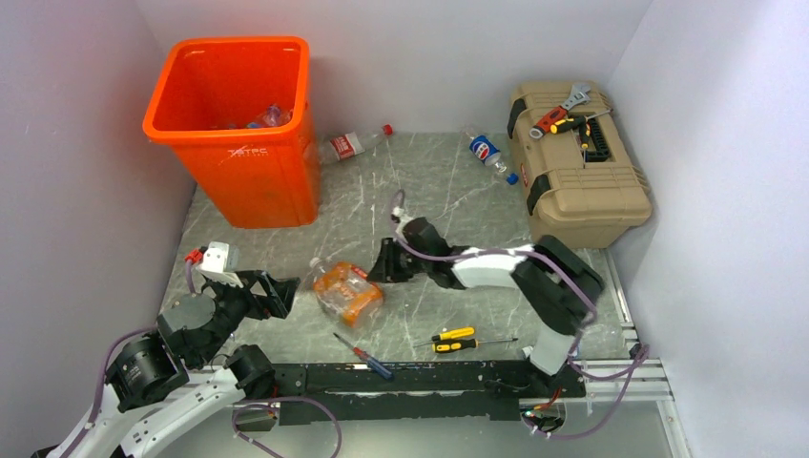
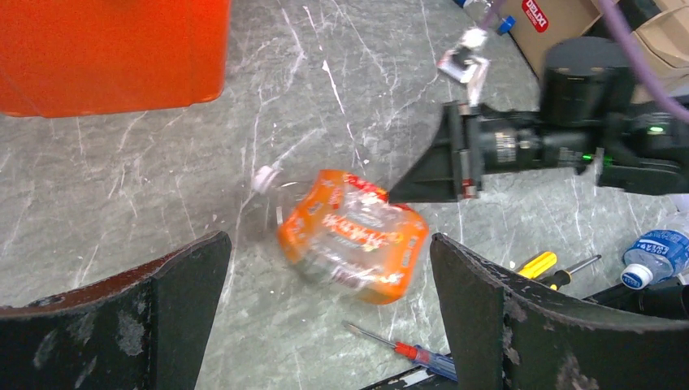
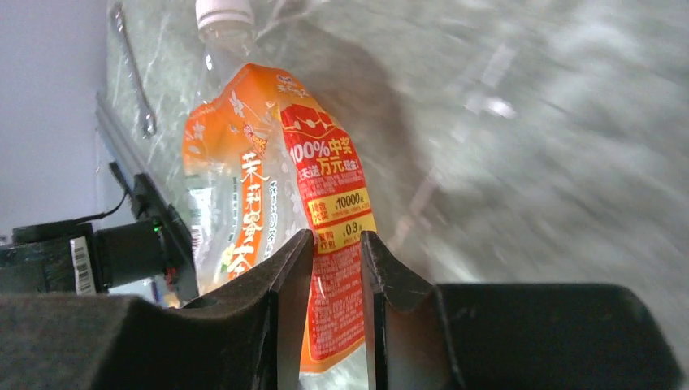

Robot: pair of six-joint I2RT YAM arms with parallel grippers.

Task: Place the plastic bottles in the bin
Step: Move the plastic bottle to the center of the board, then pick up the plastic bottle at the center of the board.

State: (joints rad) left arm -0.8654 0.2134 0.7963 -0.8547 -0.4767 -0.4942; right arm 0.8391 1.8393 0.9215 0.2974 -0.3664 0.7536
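In bin: a few bottles [image 1: 267,116] inside the bin [image 1: 253,181].
Remaining: red-labelled bottle [image 1: 351,145] just right of bin, blue-labelled bottle [image 1: 489,153] farther right, both on the surface [image 1: 429,196].
Right gripper [image 3: 335,244]: clamped on orange-labelled bottle [image 1: 347,291], in front of bin.
Left gripper [image 1: 277,294]: wide open, empty.

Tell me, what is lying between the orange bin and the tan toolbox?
Two plastic bottles, seen from the top camera: a red-label bottle right beside the bin, and a blue-label bottle next to the toolbox. Bare table separates them.
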